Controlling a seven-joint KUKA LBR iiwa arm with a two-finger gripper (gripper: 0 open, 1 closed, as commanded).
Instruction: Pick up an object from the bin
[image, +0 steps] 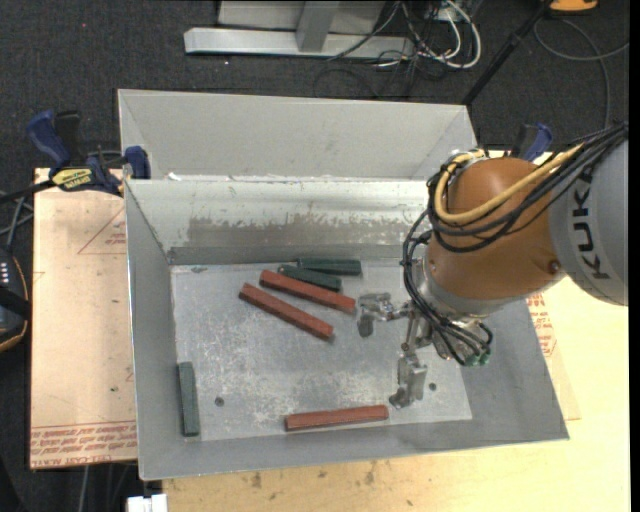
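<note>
The gripper (390, 348) hangs low over the right side of the bin (150, 300), its fingers (372, 312) spread apart with nothing between them. One fingertip stands just beside the right end of the front red bar (336, 418). Two red bars (286, 311) and green bars (330, 267) lie near the back, and a left green bar (187, 398) lies apart. The arm (600, 240) reads "KUK".
</note>
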